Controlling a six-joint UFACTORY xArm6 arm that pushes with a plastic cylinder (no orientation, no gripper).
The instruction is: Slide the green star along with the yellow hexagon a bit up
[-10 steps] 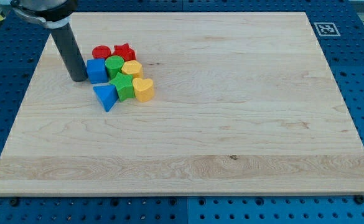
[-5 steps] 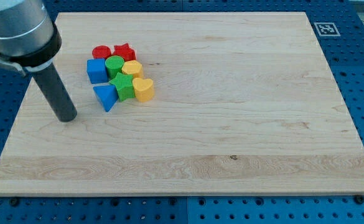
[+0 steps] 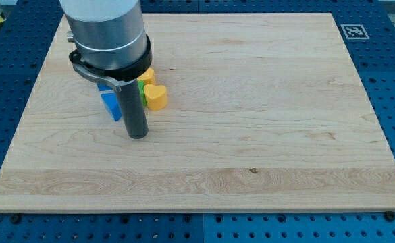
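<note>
My tip (image 3: 137, 136), a bare rod grasping nothing, sits below the green star (image 3: 141, 92), probably lined up; next push upward.

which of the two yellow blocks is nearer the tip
The yellow heart block, lower in the view and closer to my tip. The other yellow block sits above it, half hidden by the arm.

My arm's housing (image 3: 109, 34) hides most of the block cluster; only the yellow heart and parts of the other yellow block, a green block (image 3: 142, 91) and two blue blocks (image 3: 110, 104) show.
</note>
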